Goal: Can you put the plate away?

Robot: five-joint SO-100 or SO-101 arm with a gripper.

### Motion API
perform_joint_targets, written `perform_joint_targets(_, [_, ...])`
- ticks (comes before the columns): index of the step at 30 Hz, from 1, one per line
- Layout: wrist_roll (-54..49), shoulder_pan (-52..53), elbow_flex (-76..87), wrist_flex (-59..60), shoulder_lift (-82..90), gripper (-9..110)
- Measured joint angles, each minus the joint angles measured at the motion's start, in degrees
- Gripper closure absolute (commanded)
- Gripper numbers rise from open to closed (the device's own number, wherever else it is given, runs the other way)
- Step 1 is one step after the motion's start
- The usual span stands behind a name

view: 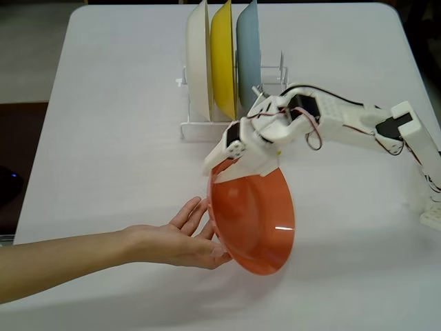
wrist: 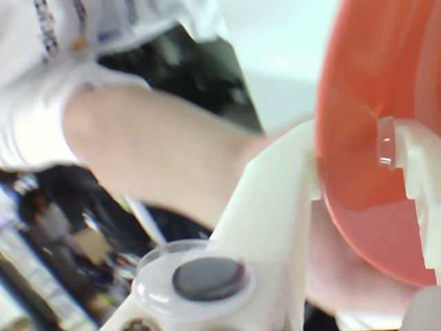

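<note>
A white robot arm's gripper (view: pixel 231 165) clamps the upper rim of the plate (view: pixel 253 219), a glossy orange-red dish held tilted on edge above the white table (view: pixel 103 124) in the fixed view, its dished face turned toward the camera. A person's hand (view: pixel 185 238) reaches in from the left of that view, palm open and fingers spread, the fingertips touching the plate's left rim just below the gripper. Behind the gripper, farther from the camera, a white wire dish rack (view: pixel 207 127) stands on the table holding three plates upright side by side: a cream plate (view: pixel 200 58), a yellow plate (view: pixel 222 58) and a light blue plate (view: pixel 248 55). The orange-red plate hangs in front of the rack and apart from it, below the gripper rather than in any slot. In the wrist view, the plate (wrist: pixel 372 138) fills the right side, its rim pinched between the two white fingers of the gripper (wrist: pixel 348 158), with the person's forearm (wrist: pixel 151 148) blurred just behind.
</note>
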Motion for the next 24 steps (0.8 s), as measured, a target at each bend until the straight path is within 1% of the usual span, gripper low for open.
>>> perform_joint_targets(3, [-0.5, -0.6, 5.4, 0.5, 8.8, 102])
perform_joint_targets(12, [0.2, -5.6, 28.7, 0.9, 41.2, 102])
perform_joint_targets(17, [-1.5, -6.3, 37.3, 4.9, 56.7, 102])
perform_joint_targets(21, [-10.2, -3.3, 43.3, 5.7, 69.4, 102])
perform_joint_targets(24, [-19.1, 0.4, 46.4, 5.8, 76.6, 102])
